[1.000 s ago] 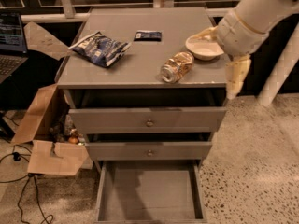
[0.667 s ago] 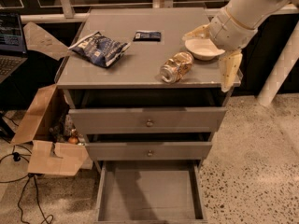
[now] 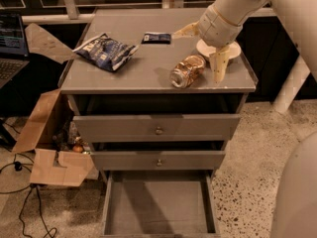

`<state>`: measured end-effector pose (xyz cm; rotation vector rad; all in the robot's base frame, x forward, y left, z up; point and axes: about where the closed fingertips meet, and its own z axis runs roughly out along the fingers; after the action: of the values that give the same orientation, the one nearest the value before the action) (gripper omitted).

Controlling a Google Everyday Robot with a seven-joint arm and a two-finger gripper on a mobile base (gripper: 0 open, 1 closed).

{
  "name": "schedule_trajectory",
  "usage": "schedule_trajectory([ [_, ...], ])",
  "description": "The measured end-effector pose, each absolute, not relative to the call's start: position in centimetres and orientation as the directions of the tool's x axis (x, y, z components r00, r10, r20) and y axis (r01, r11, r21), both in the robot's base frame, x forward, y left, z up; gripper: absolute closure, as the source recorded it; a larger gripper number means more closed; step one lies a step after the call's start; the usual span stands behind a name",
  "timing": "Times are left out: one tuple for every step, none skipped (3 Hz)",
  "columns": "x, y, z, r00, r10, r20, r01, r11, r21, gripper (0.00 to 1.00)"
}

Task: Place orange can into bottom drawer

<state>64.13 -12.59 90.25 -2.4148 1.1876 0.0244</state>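
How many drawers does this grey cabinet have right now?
3. Top grey knobbed drawer; middle knobbed drawer beneath; bottom drawer pulled open, lowest. Open pincer hangs over the cabinet top beside the shiny orange can.

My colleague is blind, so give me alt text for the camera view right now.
The robot's open tool hangs over the orange can, which lies on its side on the grey cabinet top beside a cream bowl; the bottom drawer is pulled open below.

Orange can (image 3: 187,71) lies sideways on the cabinet top (image 3: 124,76), gripper (image 3: 197,56) just beside; bottom drawer (image 3: 158,207) stands open.
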Motion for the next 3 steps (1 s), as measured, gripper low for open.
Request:
schedule_trajectory([
  [65.5, -10.7, 89.0, 0.662, -0.716, -0.220, -0.737, -0.570, -0.363, 0.00],
  [66.5, -9.2, 87.6, 0.679, -0.699, -0.223, -0.728, -0.605, -0.323, 0.00],
  [66.6, -8.9, 87.5, 0.683, -0.697, -0.220, -0.723, -0.602, -0.338, 0.00],
])
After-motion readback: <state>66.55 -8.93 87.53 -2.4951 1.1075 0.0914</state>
